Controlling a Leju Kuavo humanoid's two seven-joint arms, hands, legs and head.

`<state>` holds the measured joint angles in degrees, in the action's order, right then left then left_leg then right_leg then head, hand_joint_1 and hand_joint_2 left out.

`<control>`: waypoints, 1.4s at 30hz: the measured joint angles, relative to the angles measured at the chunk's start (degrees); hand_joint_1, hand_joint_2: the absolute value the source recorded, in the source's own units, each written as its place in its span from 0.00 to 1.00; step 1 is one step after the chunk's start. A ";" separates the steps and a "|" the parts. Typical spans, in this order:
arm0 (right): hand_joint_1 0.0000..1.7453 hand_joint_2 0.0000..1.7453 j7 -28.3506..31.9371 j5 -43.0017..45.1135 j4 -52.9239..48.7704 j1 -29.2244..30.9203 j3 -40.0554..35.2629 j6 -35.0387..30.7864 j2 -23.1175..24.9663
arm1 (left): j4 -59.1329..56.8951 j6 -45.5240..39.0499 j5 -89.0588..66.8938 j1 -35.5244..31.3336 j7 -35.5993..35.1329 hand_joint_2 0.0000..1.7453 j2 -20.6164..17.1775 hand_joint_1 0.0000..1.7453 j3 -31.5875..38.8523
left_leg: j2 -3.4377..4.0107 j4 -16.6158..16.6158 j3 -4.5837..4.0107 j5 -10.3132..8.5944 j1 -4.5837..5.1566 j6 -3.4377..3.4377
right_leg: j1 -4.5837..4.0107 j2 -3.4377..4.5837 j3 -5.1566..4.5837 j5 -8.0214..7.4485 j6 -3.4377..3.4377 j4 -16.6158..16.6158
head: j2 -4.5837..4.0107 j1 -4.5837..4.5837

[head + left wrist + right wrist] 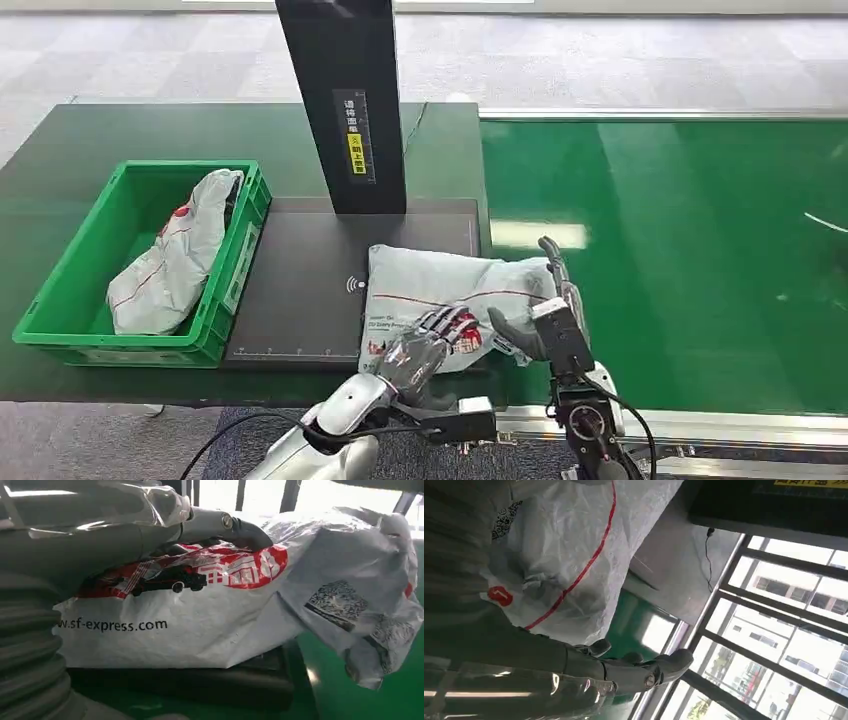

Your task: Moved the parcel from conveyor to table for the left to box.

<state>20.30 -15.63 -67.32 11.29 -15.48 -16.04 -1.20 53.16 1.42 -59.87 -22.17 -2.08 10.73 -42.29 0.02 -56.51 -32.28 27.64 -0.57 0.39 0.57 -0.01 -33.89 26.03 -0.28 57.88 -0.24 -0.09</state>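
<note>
A grey plastic parcel [440, 290] with red print lies on the black pad [300, 280] of the table, its right end reaching onto the green conveyor [680, 250]. My left hand [432, 345] rests on top of its near edge with fingers [235, 527] stretched over the red logo of the parcel [200, 625]; the thumb is hidden. My right hand [553, 305] stands at the parcel's right end, fingers [659, 670] straight and apart beside the parcel [574, 555], thumb touching it. The green box [70, 300] at left holds another grey parcel [175, 255].
A black upright post [345, 100] stands at the back of the pad, just behind the parcel. The dark green table [130, 135] runs left around the box. The conveyor's metal rail [720, 425] borders its near side.
</note>
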 measured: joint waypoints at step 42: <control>0.00 1.00 -0.20 -0.06 -7.30 -8.19 5.27 -0.13 0.33 | 7.54 -36.78 11.93 2.73 15.88 1.00 -0.50 1.00 12.64 | 0.01 0.01 0.06 0.00 0.00 0.00 | 0.00 -0.01 0.08 0.00 0.00 0.00 | 0.00 0.00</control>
<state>20.11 -15.69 -74.62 3.10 -10.21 -16.17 -0.87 60.70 -35.37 -47.93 -19.45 13.80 10.23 -29.66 0.04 -56.50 -32.22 27.64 -0.57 0.39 0.57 -0.01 -33.80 26.04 -0.28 57.88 -0.24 -0.09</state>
